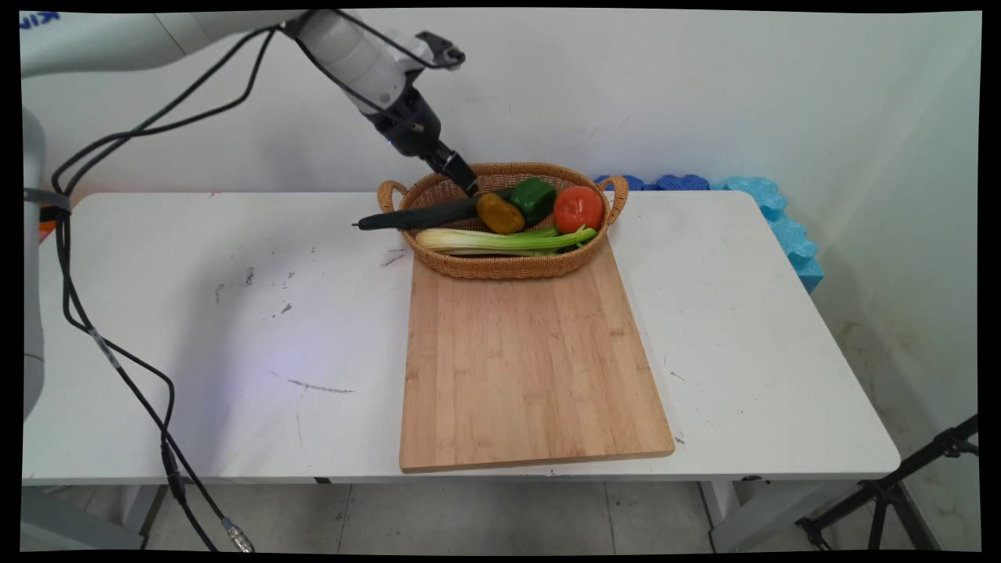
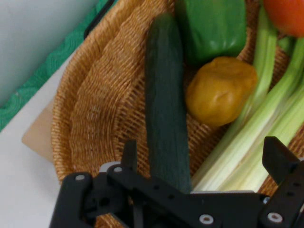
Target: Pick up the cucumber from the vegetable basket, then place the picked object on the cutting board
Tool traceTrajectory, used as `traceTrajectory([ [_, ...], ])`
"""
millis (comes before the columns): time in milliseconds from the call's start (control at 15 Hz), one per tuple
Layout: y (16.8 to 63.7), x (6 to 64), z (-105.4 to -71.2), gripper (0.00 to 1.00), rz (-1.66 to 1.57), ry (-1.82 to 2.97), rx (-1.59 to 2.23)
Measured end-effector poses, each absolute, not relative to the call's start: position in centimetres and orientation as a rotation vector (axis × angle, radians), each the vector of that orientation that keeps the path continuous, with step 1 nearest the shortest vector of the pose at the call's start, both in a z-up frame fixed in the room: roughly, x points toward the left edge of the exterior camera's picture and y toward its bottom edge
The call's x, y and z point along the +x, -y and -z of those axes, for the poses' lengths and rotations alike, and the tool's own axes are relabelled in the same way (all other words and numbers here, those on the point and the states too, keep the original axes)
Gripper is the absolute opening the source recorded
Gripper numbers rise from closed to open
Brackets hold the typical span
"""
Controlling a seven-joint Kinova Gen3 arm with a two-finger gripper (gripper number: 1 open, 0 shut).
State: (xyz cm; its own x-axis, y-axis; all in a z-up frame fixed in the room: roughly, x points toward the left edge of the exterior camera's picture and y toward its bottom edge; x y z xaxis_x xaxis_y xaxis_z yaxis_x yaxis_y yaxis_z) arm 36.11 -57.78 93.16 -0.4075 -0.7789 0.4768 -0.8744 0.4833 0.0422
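Cucumber (image 1: 418,216): lies across the basket's left rim, its tip jutting out over the table because it is too long to fit inside.
Gripper (image 1: 467,182): reaches down into the basket, fingers spread wide to either side of the cucumber, nothing held.
Basket (image 1: 500,267): sits on the cutting board's (image 1: 532,367) far end.
Potato (image 1: 500,213): beside the cucumber.
Pepper (image 1: 533,197): behind the potato.
Celery (image 1: 500,240): along the near side.
Tomato (image 1: 579,209): at the right end.
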Motion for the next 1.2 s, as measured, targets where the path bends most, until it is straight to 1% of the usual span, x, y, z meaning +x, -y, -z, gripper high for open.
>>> traceTrajectory([
  [333, 58.6, 36.4, -90.4, 1.00, -0.282, 2.323, 1.407],
  [733, 59.1, 37.1, -88.3, 1.00, -0.280, 2.342, 1.417],
  [800, 59.2, 37.2, -88.1, 0.00, -0.280, 2.343, 1.414],
  [1200, 60.1, 36.5, -87.4, 0.00, -0.280, 2.347, 1.392],
])
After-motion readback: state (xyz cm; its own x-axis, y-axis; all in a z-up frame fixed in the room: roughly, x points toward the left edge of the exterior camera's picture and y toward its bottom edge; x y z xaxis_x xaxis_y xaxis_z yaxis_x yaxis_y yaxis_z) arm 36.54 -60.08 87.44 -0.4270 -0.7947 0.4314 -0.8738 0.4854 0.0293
